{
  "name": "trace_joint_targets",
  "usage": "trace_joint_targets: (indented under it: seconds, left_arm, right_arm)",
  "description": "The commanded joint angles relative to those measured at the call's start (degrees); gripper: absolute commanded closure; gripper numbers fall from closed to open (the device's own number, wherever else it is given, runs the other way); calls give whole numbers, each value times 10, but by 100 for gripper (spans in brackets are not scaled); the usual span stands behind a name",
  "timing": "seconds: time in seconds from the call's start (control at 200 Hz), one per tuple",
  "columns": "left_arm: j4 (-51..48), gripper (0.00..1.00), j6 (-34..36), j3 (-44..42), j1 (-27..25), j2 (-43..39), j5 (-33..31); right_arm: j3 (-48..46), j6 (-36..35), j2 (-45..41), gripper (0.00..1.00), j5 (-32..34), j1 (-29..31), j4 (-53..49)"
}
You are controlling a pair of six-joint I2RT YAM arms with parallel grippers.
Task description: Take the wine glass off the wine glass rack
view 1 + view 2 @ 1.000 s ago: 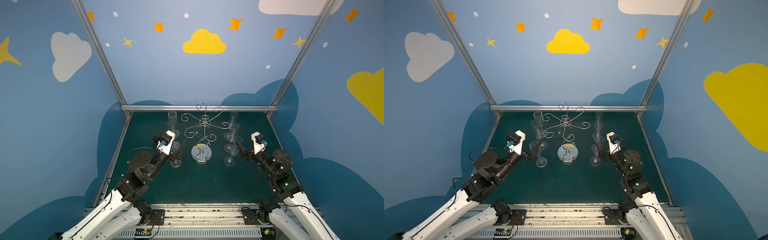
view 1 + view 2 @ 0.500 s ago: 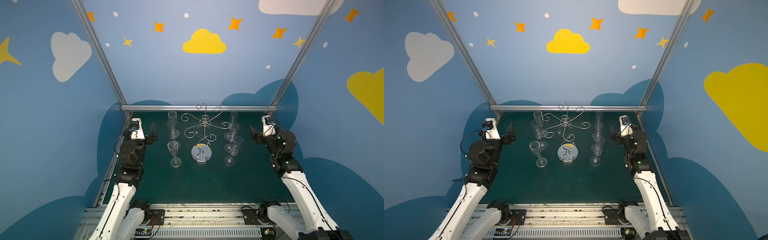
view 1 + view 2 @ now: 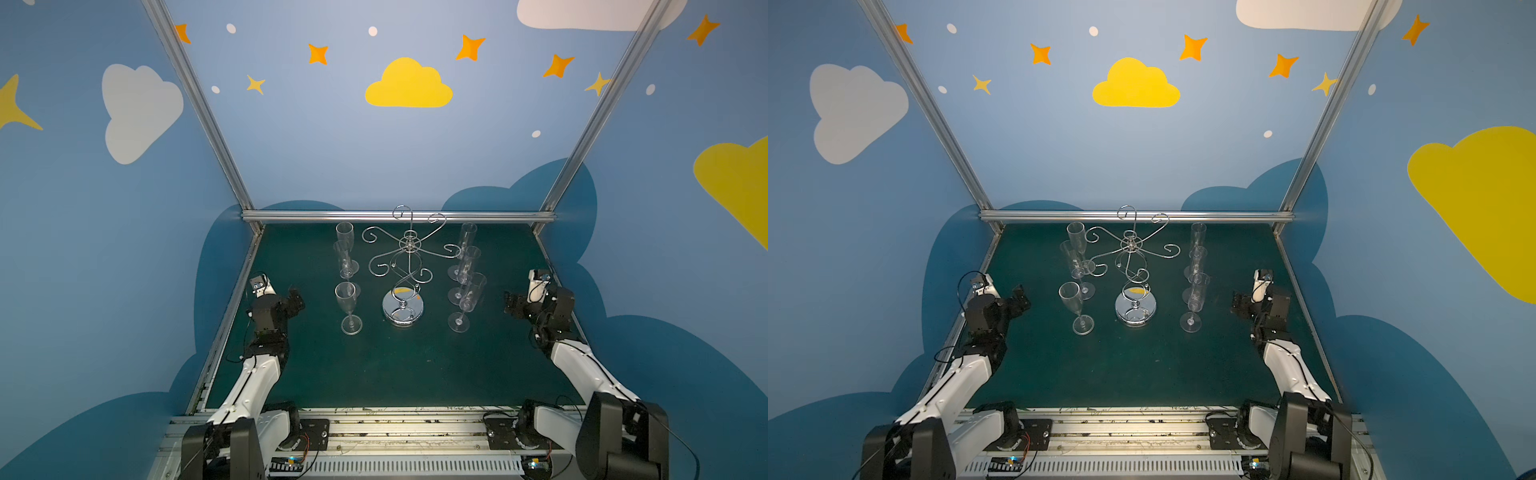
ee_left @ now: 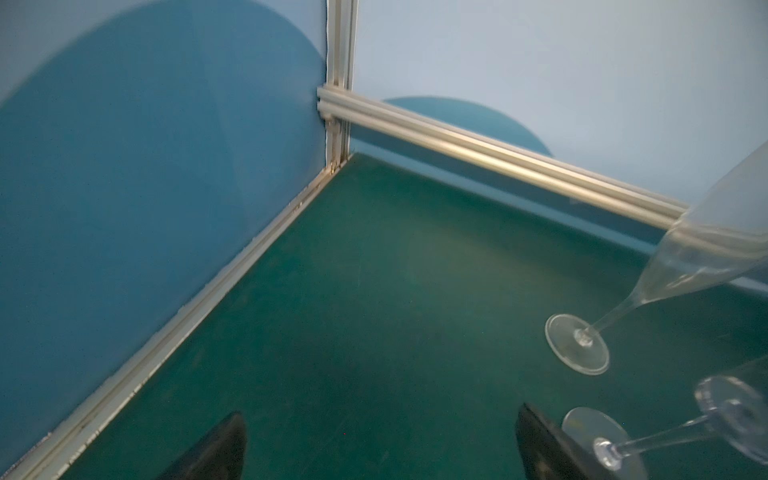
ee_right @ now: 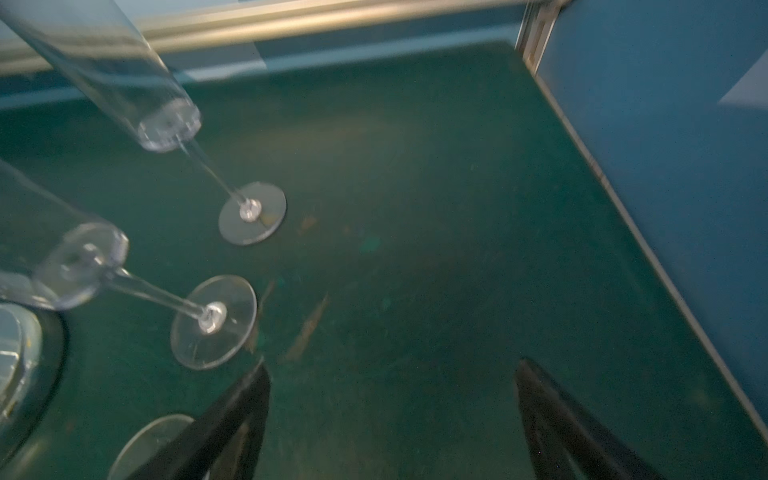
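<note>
The chrome wine glass rack stands mid-table on its round mirror base; its scroll arms carry nothing. Clear wine glasses stand upright on the mat, three to its left, the nearest, and three to its right, the nearest. My left gripper is open and empty beside the left wall, well clear of the glasses. My right gripper is open and empty near the right wall.
The green mat is boxed in by blue walls with an aluminium rail along the back. Glass feet lie at the edges of both wrist views. A rail bar runs along the front.
Both grippers have pulled away from the nearest glasses, out towards the side walls, and opened a little wider. The glasses and rack have not moved.
</note>
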Motion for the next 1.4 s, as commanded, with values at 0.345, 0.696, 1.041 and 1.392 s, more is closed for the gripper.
trace_joint_targets:
  seconds: [0.345, 0.696, 1.041, 1.392]
  left_arm:
    - [267, 1, 74, -10, -39, 220, 18]
    - [285, 1, 120, 8, -56, 277, 93]
    - [277, 1, 121, 9, -56, 270, 93]
    - [278, 1, 121, 8, -56, 270, 92]
  right_arm:
    - [113, 9, 157, 9, 17, 70, -10]
    - [36, 31, 163, 9, 52, 81, 137]
    - [37, 30, 161, 9, 56, 83, 134]
    - [37, 31, 161, 9, 58, 83, 134]
